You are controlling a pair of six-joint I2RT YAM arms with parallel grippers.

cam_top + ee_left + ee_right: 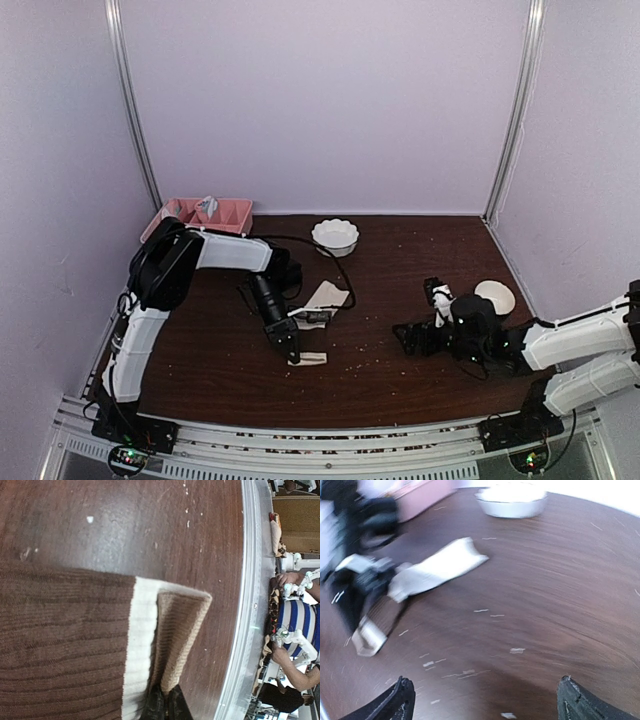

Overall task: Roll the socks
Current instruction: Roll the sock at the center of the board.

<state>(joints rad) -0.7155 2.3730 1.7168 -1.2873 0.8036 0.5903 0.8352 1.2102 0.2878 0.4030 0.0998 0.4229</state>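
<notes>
The socks [322, 300] lie together mid-table, a cream part toward the bowl and a narrow end [312, 358] toward the near edge. Close up, one sock [65, 640] is dark brown ribbed fabric with a cream band [140, 645]. A tan ribbed layer [180, 625] lies folded beside that band. My left gripper [167, 702] is shut on the tan layer's edge, low on the wood [290, 350]. My right gripper [487, 705] stands wide open over bare wood to the right of the socks [435, 567], holding nothing [420, 315].
A white scalloped bowl [335, 236] stands at the back centre. A pink tray [200, 215] sits at the back left. A white round thing [495, 295] lies by the right arm. Small crumbs dot the dark wooden table [380, 270]. A metal rail [300, 440] runs along the near edge.
</notes>
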